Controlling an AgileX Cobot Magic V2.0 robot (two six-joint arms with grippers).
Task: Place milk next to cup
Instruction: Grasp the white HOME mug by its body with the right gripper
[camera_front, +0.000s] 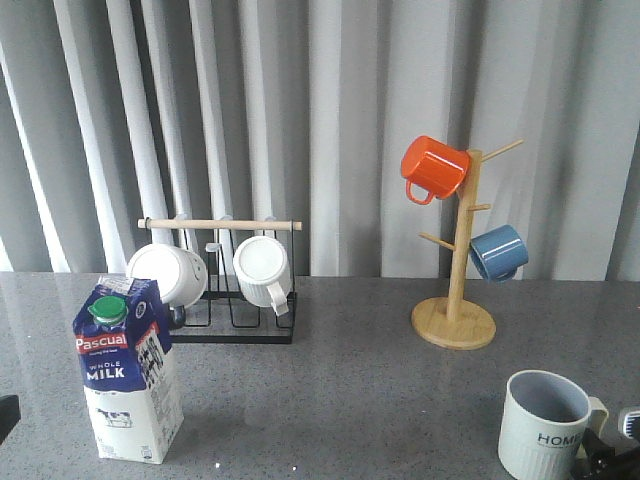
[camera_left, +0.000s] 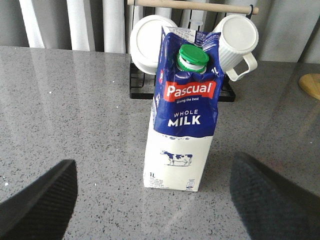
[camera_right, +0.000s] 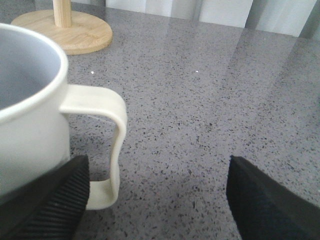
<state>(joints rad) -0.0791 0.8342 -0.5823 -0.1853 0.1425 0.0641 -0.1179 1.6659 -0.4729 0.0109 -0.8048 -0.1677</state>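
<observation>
The milk (camera_front: 128, 372) stands upright on the grey speckled worktop (camera_front: 340, 390) at the front left, its green cap (camera_front: 108, 311) on top and the red "Pascual" label facing the camera. The cup (camera_front: 545, 426), ribbed and lettered "HOME", stands at the front right, well apart from the carton, with its cream handle (camera_right: 107, 145) pointing to the right. Behind the milk a black wire rack (camera_front: 238, 322) with a wooden bar holds two white mugs (camera_front: 263, 270) lying on their sides. Further right a wooden mug tree (camera_front: 458, 290) carries an orange mug (camera_front: 433, 168) high up and a blue mug (camera_front: 498, 252) lower down. In the left wrist view the left gripper (camera_left: 155, 200) has its fingers (camera_left: 42, 202) spread wide, the carton standing between and beyond them, touched by neither. In the right wrist view the right gripper (camera_right: 155, 200) is likewise spread; one of its fingers lies close under the cup's wall by the handle, though I cannot tell whether it touches, and the other is well clear on the far side of the handle.
</observation>
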